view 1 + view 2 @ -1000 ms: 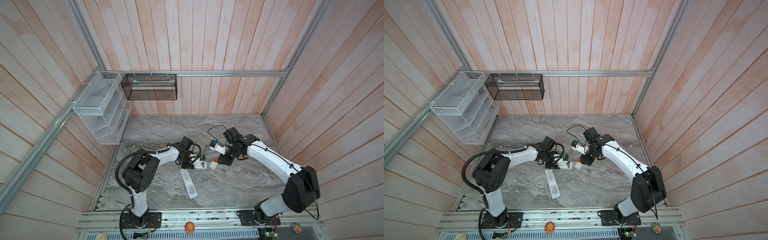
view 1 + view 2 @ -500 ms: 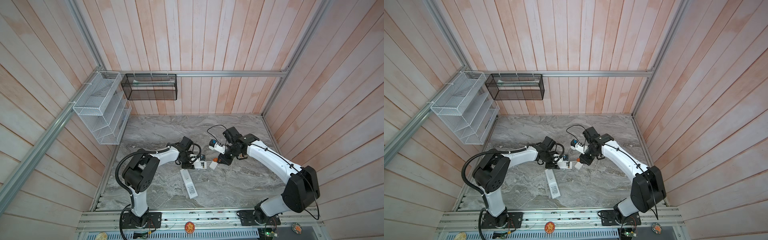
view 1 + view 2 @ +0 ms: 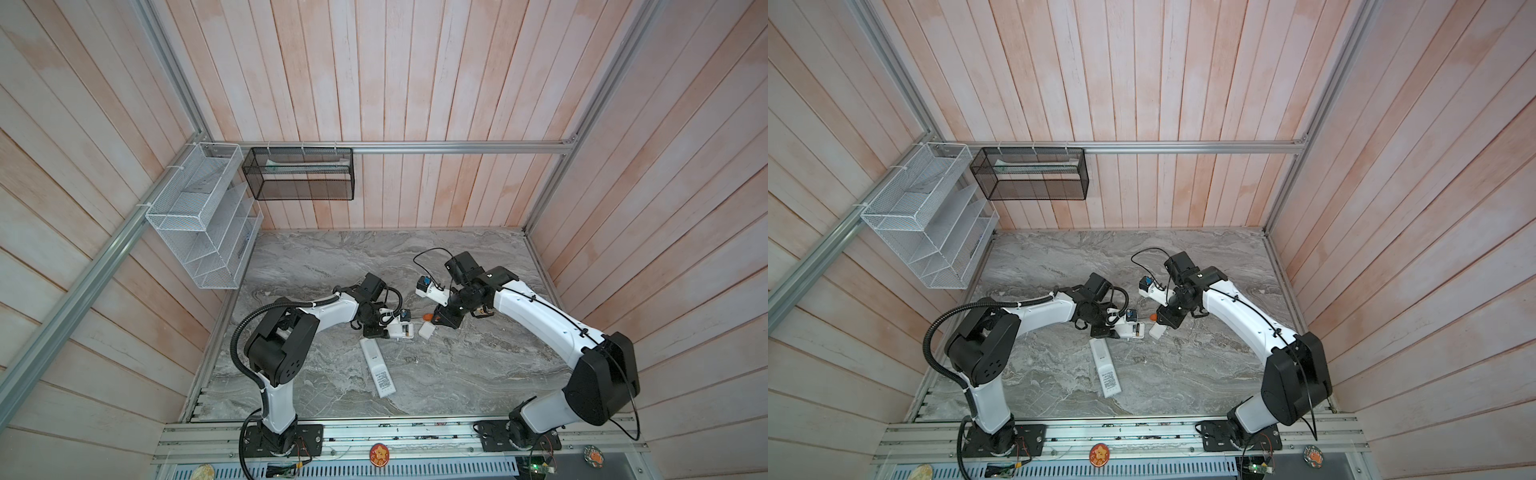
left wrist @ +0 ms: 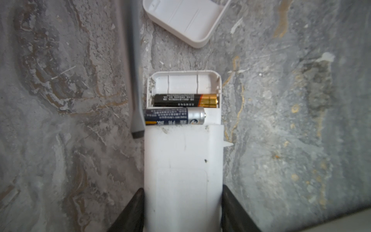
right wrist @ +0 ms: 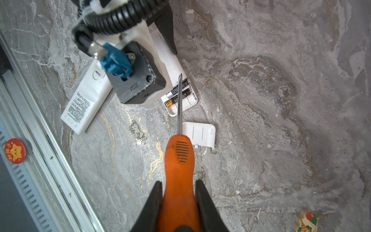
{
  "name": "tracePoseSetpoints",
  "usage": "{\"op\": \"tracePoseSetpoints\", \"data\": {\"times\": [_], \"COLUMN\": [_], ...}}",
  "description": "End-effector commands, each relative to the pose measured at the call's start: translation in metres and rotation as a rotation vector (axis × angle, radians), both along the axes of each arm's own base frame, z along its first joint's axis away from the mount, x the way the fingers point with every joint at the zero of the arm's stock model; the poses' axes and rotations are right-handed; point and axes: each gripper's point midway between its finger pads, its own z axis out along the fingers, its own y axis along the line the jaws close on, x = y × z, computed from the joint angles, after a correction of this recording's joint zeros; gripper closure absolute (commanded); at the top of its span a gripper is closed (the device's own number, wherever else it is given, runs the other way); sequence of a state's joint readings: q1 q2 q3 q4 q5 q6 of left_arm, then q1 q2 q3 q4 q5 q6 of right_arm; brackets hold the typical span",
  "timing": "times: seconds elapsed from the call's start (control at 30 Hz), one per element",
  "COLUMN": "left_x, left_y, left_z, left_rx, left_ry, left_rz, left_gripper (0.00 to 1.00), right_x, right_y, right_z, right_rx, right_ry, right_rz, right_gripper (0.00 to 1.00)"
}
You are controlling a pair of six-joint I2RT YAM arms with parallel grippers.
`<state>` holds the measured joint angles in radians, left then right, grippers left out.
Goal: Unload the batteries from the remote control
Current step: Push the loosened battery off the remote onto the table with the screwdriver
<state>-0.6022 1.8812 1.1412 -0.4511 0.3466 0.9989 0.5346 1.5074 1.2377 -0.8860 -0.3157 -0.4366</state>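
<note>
Prying seems to be the step in hand. The right gripper [image 5: 178, 182] pinches the orange screwdriver [image 5: 179, 158], and its shaft lies over the batteries [image 5: 177, 94]. The left gripper [image 4: 182, 189] is pressed on both sides of the remote [image 4: 183, 170]. The blue cell [image 4: 174, 118] sits raised on the edge of the bay, while the black cell [image 4: 184, 100] lies in its slot. The cover [image 4: 186, 20] lies apart.

If the tip slips, the blue cell may be flicked away and roll, or the remote may twist in the grip. The print on both cells is too blurred to read, and so is the label on the second remote [image 5: 84, 104].
</note>
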Motion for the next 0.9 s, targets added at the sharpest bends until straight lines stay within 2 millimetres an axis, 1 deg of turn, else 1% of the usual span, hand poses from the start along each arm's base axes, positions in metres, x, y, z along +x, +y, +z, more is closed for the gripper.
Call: {"op": "tracePoseSetpoints", "data": {"times": [0.0, 0.2, 0.43, 0.6, 0.87], "left_x": [-0.021, -0.021, -0.023, -0.024, -0.027], "left_y": [0.009, 0.009, 0.008, 0.007, 0.004], "left_z": [-0.019, -0.019, -0.018, -0.013, -0.010], "left_rx": [0.040, 0.039, 0.030, 0.011, -0.011], "left_ry": [0.095, 0.097, 0.116, 0.146, 0.190], "left_rz": [-0.010, -0.010, -0.011, -0.012, -0.010], "left_gripper": [0.68, 0.68, 0.69, 0.71, 0.73], "right_x": [-0.005, -0.008, -0.010, -0.014, -0.019], "right_y": [0.007, 0.007, -0.007, -0.018, -0.022], "right_z": [-0.007, -0.008, -0.001, -0.005, -0.009], "right_rx": [0.018, 0.015, 0.005, -0.016, -0.024], "right_ry": [0.034, 0.043, -0.007, 0.005, 0.021], "right_rz": [0.006, 0.004, -0.044, -0.072, -0.074], "right_gripper": [1.00, 1.00, 1.00, 1.00, 1.00]}}
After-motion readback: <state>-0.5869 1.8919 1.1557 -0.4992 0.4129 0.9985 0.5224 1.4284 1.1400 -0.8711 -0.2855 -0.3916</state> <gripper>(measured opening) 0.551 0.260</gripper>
